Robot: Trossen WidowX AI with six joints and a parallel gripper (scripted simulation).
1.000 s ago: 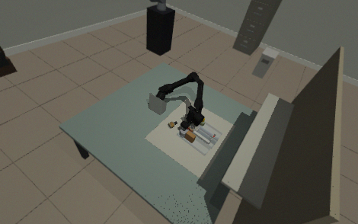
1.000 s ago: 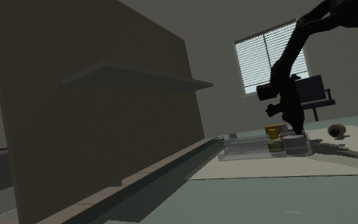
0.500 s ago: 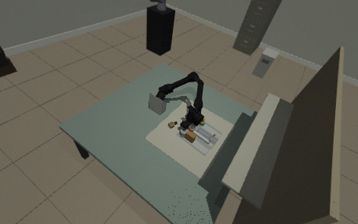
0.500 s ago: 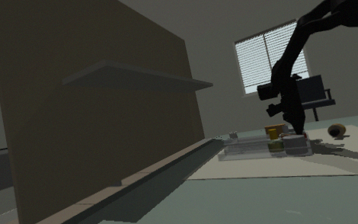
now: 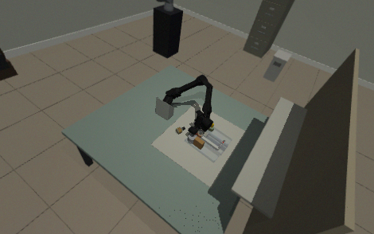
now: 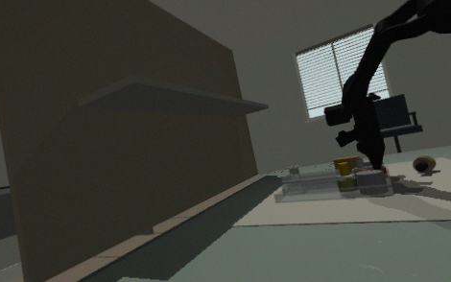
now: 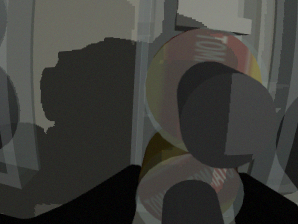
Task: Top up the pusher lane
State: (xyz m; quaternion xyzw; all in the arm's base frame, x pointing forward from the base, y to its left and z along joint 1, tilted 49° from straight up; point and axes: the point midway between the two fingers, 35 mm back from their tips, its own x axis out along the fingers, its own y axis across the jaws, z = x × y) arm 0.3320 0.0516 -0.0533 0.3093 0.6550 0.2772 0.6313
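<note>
The old jar, with a tomato label and dark lid, stands in the lane in front of the pale pusher plate. My gripper is shut on the matching tomato jar, which also has a dark lid. The fingers hold it on both sides at the bottom of the wrist view. It is in line with the old jar, at the front end of the lane, and the two look touching or nearly so. The low front stop and the underside of the held jar are hidden, so I cannot tell whether it rests on the lane floor.
The clear tray has neighbouring lanes. An orange-brown block, a white jar, a grey cylinder and a yellow-topped item stand close to the gripper. A tan jar lies on the mat outside the tray.
</note>
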